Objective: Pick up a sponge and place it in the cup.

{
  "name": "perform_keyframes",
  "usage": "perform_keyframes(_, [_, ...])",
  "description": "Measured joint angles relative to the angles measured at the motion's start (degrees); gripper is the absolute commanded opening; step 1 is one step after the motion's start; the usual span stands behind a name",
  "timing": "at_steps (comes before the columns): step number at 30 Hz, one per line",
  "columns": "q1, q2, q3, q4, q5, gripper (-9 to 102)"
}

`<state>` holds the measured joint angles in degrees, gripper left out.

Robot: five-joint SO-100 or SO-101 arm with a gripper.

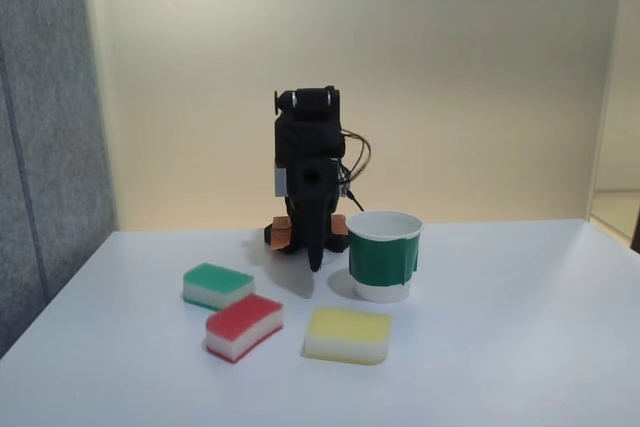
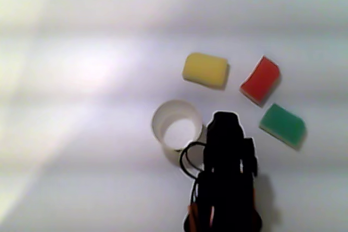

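So, three sponges and one cup on a white table (image 1: 520, 347), counted in the fixed view and matched in the other view. Nearest the fixed camera: the red-topped sponge (image 1: 244, 327) (image 2: 260, 79) and the yellow-topped sponge (image 1: 347, 334) (image 2: 205, 69), lying flat, near each other but apart. Just behind the red one, slightly left in the fixed view, the green-topped sponge (image 1: 217, 285) (image 2: 282, 125), close to it, not clearly touching. Further back, right of centre, the cup (image 1: 384, 255) (image 2: 177, 124) stands upright, green wall, white rim, white inside with no sponge in it in the other view.

Furthest back, one black arm (image 1: 308, 162), folded upright over its base, with orange parts and wires at the back. Gripper (image 1: 316, 259) (image 2: 225, 120) hangs tip-down just left of the cup in the fixed view, tip near the tabletop, holding nothing; fingers look together as a single dark point, but the gap is too dark to be sure. All three sponges sit well clear of the gripper.
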<state>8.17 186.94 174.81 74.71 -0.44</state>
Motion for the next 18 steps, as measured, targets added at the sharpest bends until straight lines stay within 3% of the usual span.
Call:
perform_keyframes(8, [0.7,-2.3,-10.4,7.4,4.2,0])
perform_keyframes(18, [3.0,-19.2,-24.7,9.4,1.8,0])
